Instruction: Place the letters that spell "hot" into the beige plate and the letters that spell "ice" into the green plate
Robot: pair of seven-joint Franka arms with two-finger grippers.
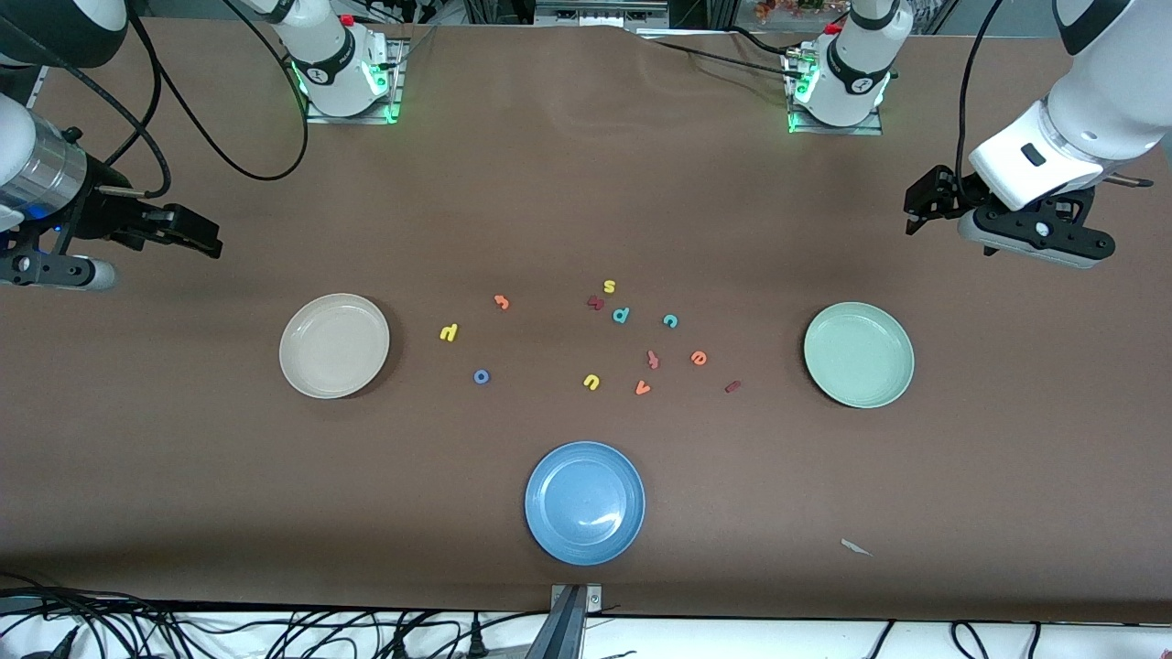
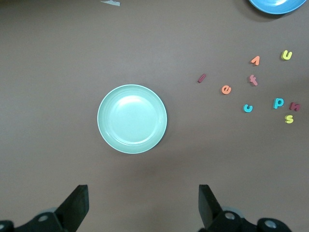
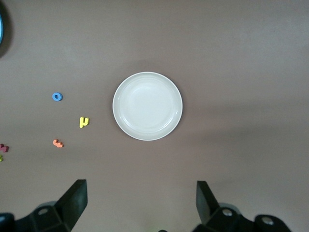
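Both plates bare, so nothing sorted yet | left gripper (image 2: 142,205) jaws wide, empty, poised over green plate (image 2: 132,119); i (image 2: 202,78), e (image 2: 226,89), c (image 2: 248,108) off to its side | right gripper (image 3: 140,203) wide, empty, over beige plate (image 3: 147,106); o (image 3: 57,96), h (image 3: 84,122) nearby, t (image 3: 58,143) farther off | I judge each arm staged above its own drop zone.

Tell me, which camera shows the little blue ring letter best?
The right wrist view: the blue o shows as a clear ring beside the beige plate. The front view shows it smaller; the left wrist view misses it.
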